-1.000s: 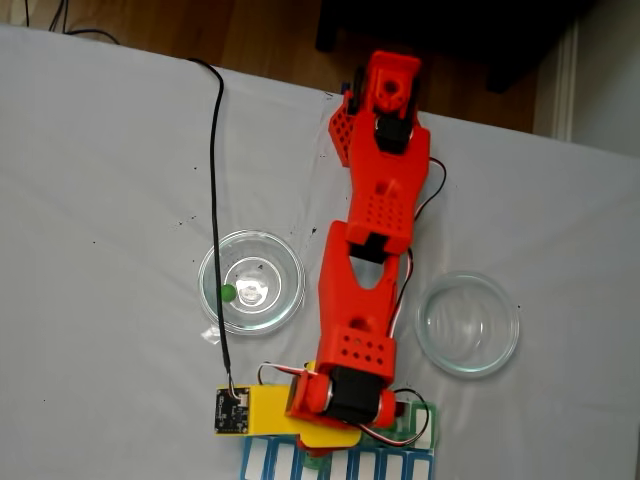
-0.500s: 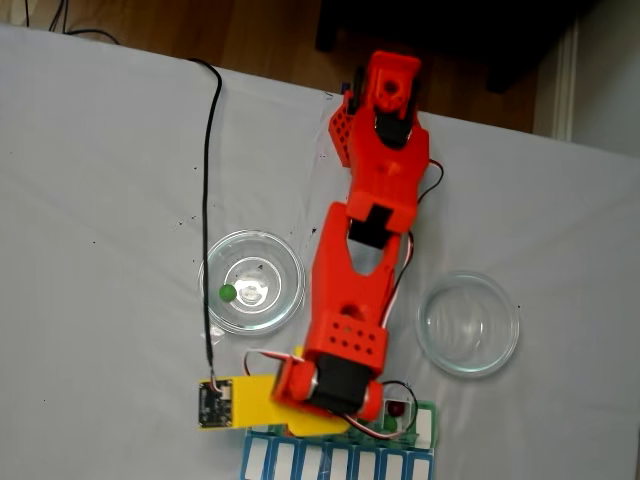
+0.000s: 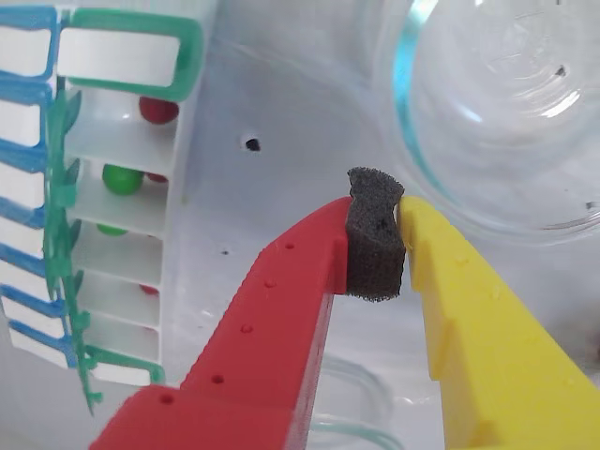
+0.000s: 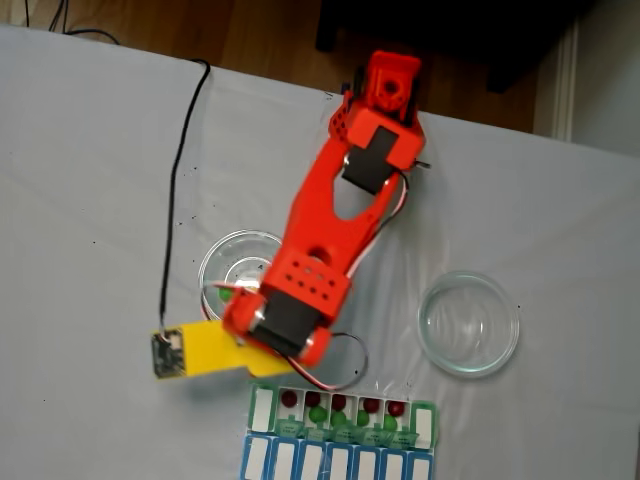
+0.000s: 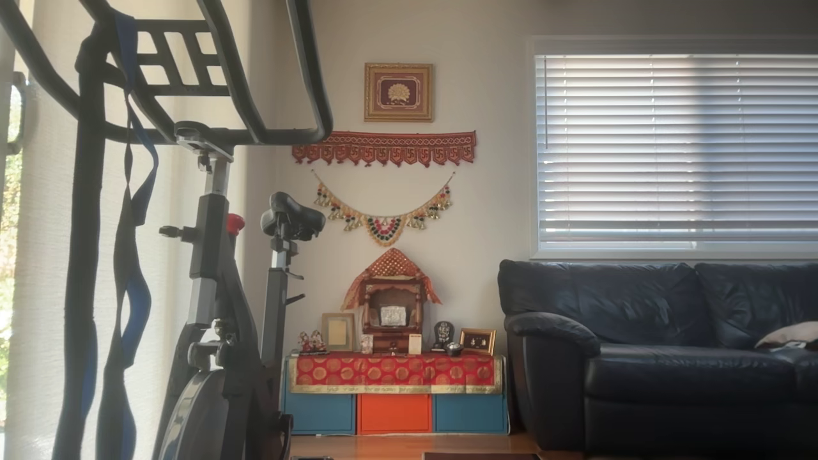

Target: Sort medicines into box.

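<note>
Hovering my hand (image 3: pixel 375 246) closed and empty, foam pad pinched between fingers, I sit between the flat green-lidded plastic pill box (image 3: pixel 122 202), holding red and green pills, and the clear glass dish (image 3: pixel 506 112) holding the last green pill (image 4: pixel 224 294).

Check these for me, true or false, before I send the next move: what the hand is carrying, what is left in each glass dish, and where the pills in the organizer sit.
1. The hand carries a green pill. False: only the dark foam pad sits between its fingers.
2. The left glass dish in the fixed view still has a green pill in it. True.
3. The right glass dish holds two red pills. False: it looks empty.
4. The pill organizer has red and green pills in its open green row. True.
5. The arm is parked over the right dish. False: it reaches over the left dish.
</note>
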Robot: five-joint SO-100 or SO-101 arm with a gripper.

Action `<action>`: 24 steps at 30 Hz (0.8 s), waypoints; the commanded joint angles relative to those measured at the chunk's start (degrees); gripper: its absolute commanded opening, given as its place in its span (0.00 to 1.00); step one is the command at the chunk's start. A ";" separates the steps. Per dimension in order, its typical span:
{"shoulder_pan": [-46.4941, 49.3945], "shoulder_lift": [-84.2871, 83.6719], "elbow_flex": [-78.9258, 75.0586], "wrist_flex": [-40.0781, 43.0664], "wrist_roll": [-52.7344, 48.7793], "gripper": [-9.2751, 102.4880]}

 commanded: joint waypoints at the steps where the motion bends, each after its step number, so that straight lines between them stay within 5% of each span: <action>1: 3.52 9.93 3.78 -2.37 -4.22 0.09; 16: 7.03 22.06 41.04 -32.96 -1.58 0.09; 24: 8.35 18.28 41.40 -36.56 -10.72 0.09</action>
